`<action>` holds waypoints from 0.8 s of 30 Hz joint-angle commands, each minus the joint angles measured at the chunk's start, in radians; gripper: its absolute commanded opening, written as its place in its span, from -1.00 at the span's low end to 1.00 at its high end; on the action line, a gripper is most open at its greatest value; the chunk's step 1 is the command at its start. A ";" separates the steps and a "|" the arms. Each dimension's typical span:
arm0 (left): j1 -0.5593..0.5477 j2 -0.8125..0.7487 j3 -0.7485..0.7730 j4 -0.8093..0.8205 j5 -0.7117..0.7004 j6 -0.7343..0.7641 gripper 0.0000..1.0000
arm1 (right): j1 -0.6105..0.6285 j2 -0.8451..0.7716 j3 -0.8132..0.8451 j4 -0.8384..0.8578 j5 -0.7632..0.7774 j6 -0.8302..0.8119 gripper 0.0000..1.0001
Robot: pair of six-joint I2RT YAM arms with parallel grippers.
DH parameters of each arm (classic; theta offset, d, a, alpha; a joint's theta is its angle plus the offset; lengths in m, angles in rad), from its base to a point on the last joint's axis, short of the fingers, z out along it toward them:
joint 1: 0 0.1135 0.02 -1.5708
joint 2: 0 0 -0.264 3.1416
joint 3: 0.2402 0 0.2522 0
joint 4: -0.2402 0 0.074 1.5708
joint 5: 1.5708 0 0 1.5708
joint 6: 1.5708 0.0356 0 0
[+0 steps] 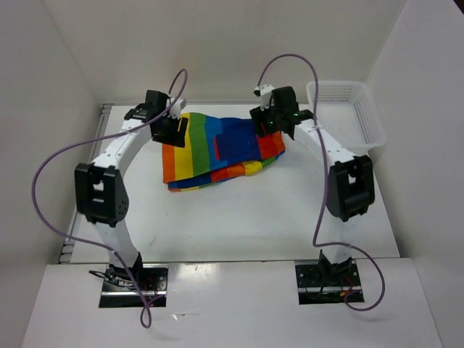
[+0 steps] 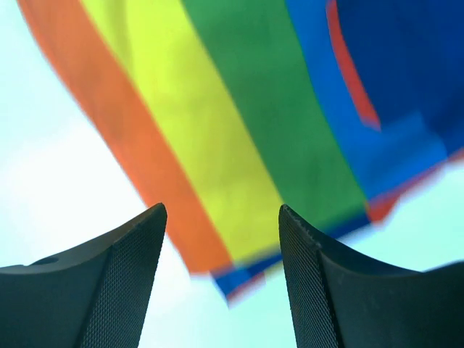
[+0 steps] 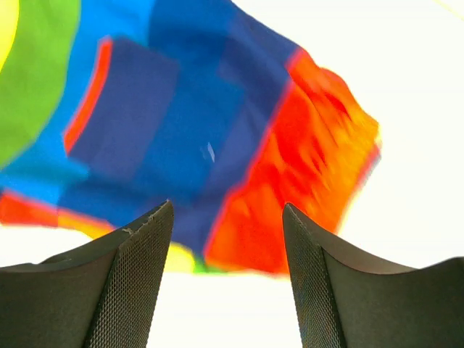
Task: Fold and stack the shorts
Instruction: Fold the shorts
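The rainbow-striped shorts (image 1: 217, 152) lie folded on the white table, blue patch pocket (image 1: 235, 145) on top. My left gripper (image 1: 171, 129) hovers at their far left corner, open and empty. In the left wrist view the orange, yellow and green stripes (image 2: 217, 130) show beyond the gap between my fingers (image 2: 130, 275). My right gripper (image 1: 272, 123) hovers at their far right edge, open and empty. In the right wrist view the blue pocket (image 3: 145, 123) and red-orange cloth (image 3: 304, 167) lie ahead of my fingers (image 3: 138, 275). The drawstring is hidden.
A white mesh basket (image 1: 346, 112) stands at the back right of the table. White walls close in the table (image 1: 232, 225) on the left, back and right. Purple cables loop off both arms.
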 commanded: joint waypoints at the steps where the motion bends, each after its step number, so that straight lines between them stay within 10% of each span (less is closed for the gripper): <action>1: -0.013 -0.170 -0.193 -0.100 -0.027 0.004 0.42 | -0.083 -0.133 -0.143 -0.036 -0.050 0.010 0.34; 7: -0.122 -0.269 -0.518 -0.037 -0.147 0.004 0.42 | -0.103 -0.155 -0.363 -0.025 -0.031 -0.049 0.34; 24: -0.162 -0.137 -0.598 0.110 -0.307 0.004 0.35 | -0.230 0.107 -0.197 0.015 -0.247 0.074 0.54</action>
